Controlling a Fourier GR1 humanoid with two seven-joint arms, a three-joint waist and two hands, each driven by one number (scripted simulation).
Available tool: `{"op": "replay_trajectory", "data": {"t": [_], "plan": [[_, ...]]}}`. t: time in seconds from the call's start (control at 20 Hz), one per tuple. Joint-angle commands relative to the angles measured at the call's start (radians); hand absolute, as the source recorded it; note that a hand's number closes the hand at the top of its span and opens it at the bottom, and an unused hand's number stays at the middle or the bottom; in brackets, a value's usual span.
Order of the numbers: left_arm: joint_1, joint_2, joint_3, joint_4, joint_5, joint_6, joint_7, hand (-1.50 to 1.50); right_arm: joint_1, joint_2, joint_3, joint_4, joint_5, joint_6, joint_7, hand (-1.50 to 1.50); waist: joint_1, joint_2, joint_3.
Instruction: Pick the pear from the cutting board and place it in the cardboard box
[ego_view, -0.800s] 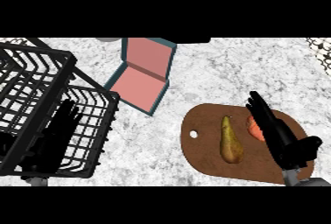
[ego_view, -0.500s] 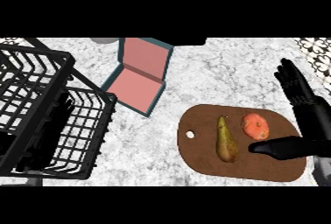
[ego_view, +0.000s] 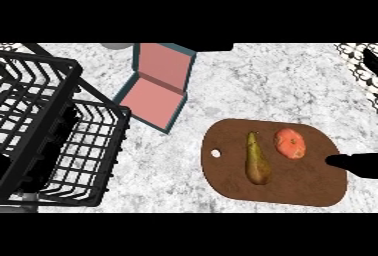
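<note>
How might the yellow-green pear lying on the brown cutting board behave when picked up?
The yellow-green pear lies on its side, so a nudge would probably roll it. Its tapered end may slip from a grasp; the thicker end looks easier to hold.

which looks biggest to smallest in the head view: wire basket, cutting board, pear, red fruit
1. wire basket, though it stands nearer the camera
2. cutting board
3. pear
4. red fruit
</note>
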Motion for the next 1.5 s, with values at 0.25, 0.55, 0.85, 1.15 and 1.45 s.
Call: {"op": "replay_trajectory", "data": {"t": [0.25, 0.55, 0.85, 1.15, 1.45], "plan": [[-0.126, 0.012, -0.072, -0.042, -0.086, -0.031, -0.055, 0.00, 0.070, -0.185, 0.120, -0.175, 0.250, 0.115, 0.118, -1.50, 0.011, -0.009, 0.023], [-0.171, 0.004, -0.084, -0.030, -0.087, -0.040, -0.037, 0.00, 0.004, -0.282, 0.244, -0.277, 0.319, 0.327, 0.368, -1.50, 0.045, -0.004, 0.021], [-0.219, 0.012, -0.083, 0.002, -0.077, -0.071, -0.026, 0.00, -0.088, -0.230, 0.388, -0.377, 0.377, 0.482, 0.631, -1.50, 0.066, -0.002, 0.021], [-0.237, -0.010, -0.098, 0.042, -0.100, -0.059, -0.056, 0.00, -0.193, -0.086, 0.495, -0.362, 0.375, 0.615, 0.873, -1.50, 0.081, 0.004, 0.021], [-0.249, -0.008, -0.086, 0.055, -0.092, -0.063, -0.046, 0.00, -0.211, 0.078, 0.620, -0.335, 0.422, 0.659, 1.039, -1.50, 0.066, -0.001, 0.023]]}}
